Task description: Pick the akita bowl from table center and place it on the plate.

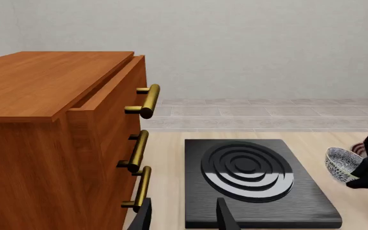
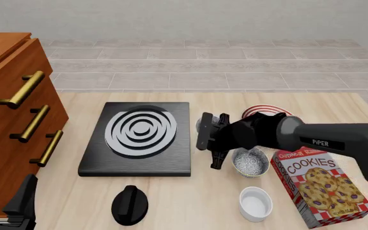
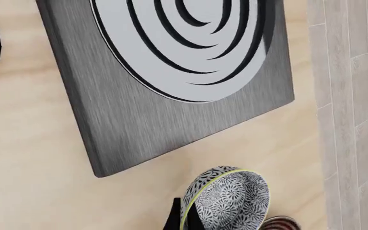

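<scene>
- The right gripper [image 2: 212, 139] was clamped on the akita bowl [image 2: 208, 123], holding it tipped on its side above the tabletop [image 2: 190, 201], just off the right edge of the black stove plate [image 2: 138, 139].
- In the right wrist view one finger [image 3: 180, 216] crossed the bowl's pale rim [image 3: 225, 201]; the patterned inside faced the camera.
- The plate [image 2: 260, 112] lay behind the right arm, only its red-striped rim showing past the arm, just to the right of the held bowl.
- A second speckled bowl [image 2: 250, 162] sat upright under the arm, touching or nearly touching the cookie box [image 2: 321, 189] on its right.
- A plain white cup [image 2: 256, 203] stood near the tabletop's near edge, apart from the second bowl.
- A black knob [image 2: 130, 205] lay in front of the stove plate, with bare wood between it and the cup.
- The left gripper [image 2: 5, 199] hung at the near left corner beside the wooden drawer cabinet [image 2: 11, 120], its fingers [image 1: 225, 215] spread apart and holding nothing.
- Bare tabletop ran between the stove's right edge and the second bowl.
</scene>
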You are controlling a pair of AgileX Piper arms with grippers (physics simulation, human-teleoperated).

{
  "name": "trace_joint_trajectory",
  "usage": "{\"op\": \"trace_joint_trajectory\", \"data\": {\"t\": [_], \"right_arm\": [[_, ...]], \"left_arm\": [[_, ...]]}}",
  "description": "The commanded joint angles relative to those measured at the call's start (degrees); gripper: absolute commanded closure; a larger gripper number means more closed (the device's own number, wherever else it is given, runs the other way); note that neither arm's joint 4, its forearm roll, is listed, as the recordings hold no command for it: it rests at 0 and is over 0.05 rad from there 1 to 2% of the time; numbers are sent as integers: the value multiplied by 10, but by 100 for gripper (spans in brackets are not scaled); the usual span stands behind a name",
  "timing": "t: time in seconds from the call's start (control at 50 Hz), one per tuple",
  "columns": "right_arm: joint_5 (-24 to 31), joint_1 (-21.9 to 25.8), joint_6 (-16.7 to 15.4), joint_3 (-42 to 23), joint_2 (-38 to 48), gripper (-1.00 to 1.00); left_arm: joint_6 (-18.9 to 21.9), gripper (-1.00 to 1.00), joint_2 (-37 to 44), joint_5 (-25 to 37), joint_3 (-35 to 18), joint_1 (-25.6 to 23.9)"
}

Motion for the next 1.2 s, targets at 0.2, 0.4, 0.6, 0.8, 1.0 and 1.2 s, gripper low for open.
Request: {"op": "trace_joint_trajectory", "data": {"t": [0.2,0.4,0.6,0.8,1.0,1.2], "right_arm": [[77,-1,115,-80,-52,100],[84,-20,163,-83,-65,100],[95,-34,238,-86,-74,100],[90,-90,252,-82,-76,100],[81,-114,299,-62,-90,100],[78,-157,340,-63,-83,100]], "left_arm": [[0,-100,0,0,0,0],[0,-100,0,0,0,0],[0,-100,0,0,0,0],[0,-100,0,0,0,0],[0,-100,0,0,0,0],[0,-100,0,0,0,0]]}}
